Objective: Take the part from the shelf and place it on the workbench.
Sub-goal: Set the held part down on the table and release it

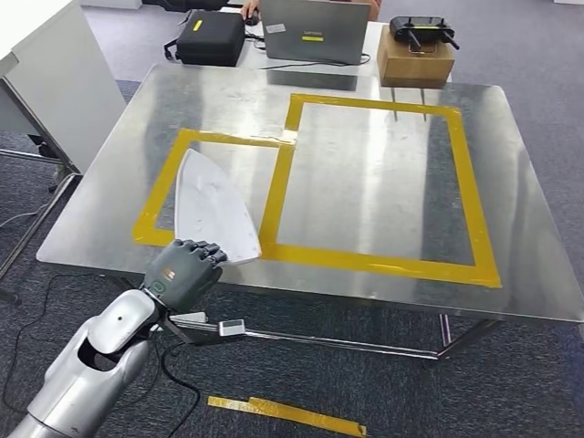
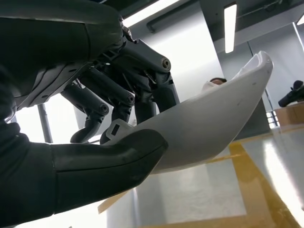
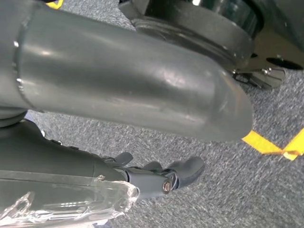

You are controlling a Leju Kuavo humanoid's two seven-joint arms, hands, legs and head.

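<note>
One left hand (image 1: pixel 184 271) of ours clamps the curved white plastic part (image 1: pixel 212 208), lower left, over the workbench's (image 1: pixel 386 182) yellow-taped box (image 1: pixel 160 196), ready for placing; we cannot tell the right hand's (image 3: pixel 157 178) state.

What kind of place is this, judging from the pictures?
Probably a robotics test lab or workshop: a metal workbench marked with yellow tape, a laptop and an equipment case behind it, grey carpet.

Left robot hand (image 1: pixel 184 271) holds white part (image 1: pixel 212 209) over workbench (image 1: pixel 358 173), inside yellow tape outline (image 1: pixel 160 192).
</note>
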